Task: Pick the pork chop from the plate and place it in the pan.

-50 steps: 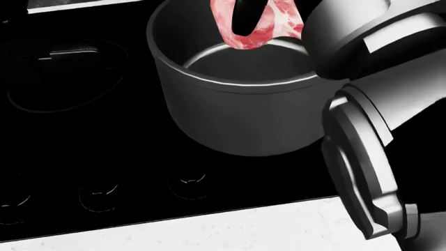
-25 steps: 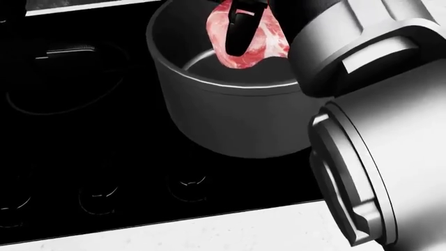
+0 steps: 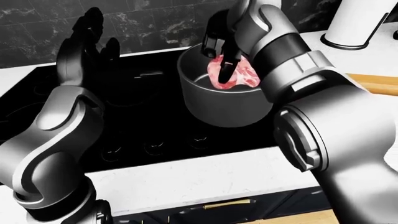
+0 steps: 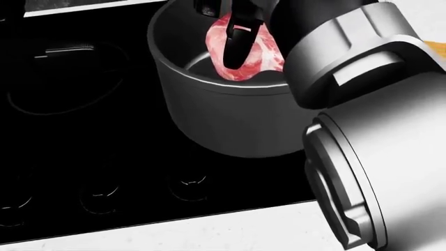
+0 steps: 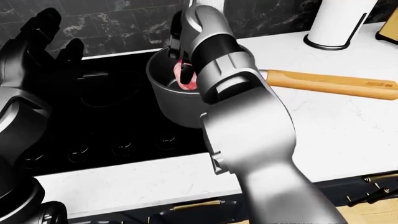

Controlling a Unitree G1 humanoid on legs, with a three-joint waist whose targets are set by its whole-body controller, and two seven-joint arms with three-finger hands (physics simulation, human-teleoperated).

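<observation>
A pink, marbled pork chop (image 3: 231, 74) hangs inside the mouth of a grey metal pan (image 3: 218, 100) that stands on the black stove (image 3: 130, 121). My right hand (image 3: 220, 49) is shut on the chop, and one black finger (image 4: 237, 44) runs down across the meat. The chop's lower edge is just short of the pan's front rim in the head view. At the left of the left-eye view my left hand (image 3: 84, 49) is raised over the stove, fingers spread and open, holding nothing. No plate shows in any view.
A white marble counter (image 5: 336, 121) lies right of the stove, bearing a wooden handle (image 5: 330, 83) and a white cylinder base (image 5: 336, 23). Stove knobs (image 4: 188, 185) line the stove's lower edge. A dark tiled wall (image 3: 149, 18) runs along the top.
My right arm has swung left and lowered, taking the pork chop down into the pan's mouth. The forearm now fills more of the head view's right side.
</observation>
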